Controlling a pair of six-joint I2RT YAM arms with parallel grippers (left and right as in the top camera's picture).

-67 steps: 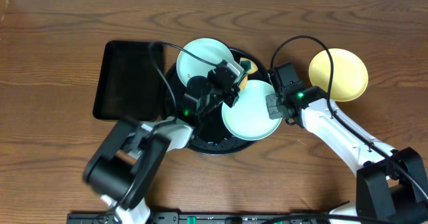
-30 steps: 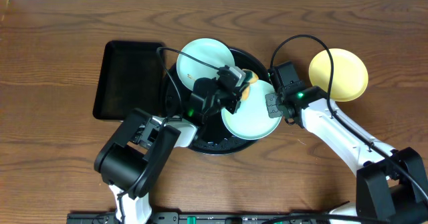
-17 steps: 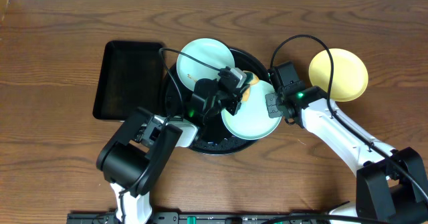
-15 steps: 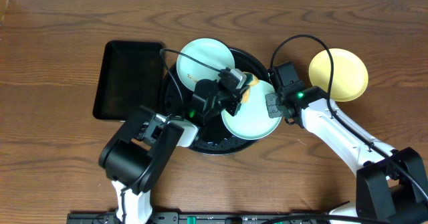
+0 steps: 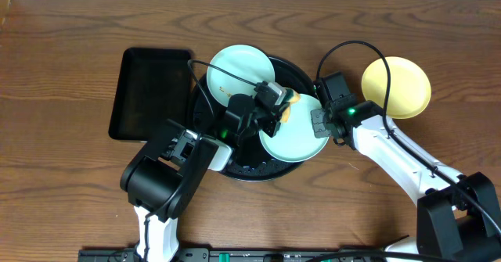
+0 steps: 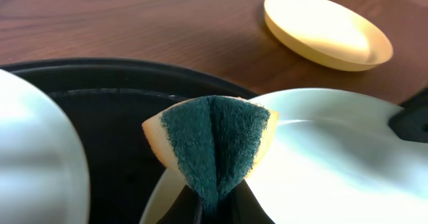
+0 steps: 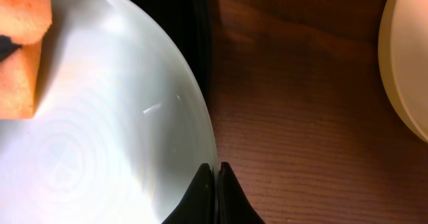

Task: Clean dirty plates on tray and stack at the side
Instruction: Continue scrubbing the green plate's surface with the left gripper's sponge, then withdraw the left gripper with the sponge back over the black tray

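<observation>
A pale aqua plate is tilted over the right side of the round black tray. My right gripper is shut on its right rim; the right wrist view shows the jaws pinching that plate's edge. My left gripper is shut on a folded yellow-and-green sponge, whose yellow face rests against the upper left part of that plate. A second aqua plate lies at the tray's upper left. The yellow plate sits on the table to the right.
A rectangular black tray lies left of the round tray. The left arm's cable arcs over the second aqua plate. Bare wooden table surrounds everything; the yellow plate stands beyond the tray's rim.
My left gripper has lowered the sponge onto the held plate's upper left part. The right gripper and its plate have stayed put.
</observation>
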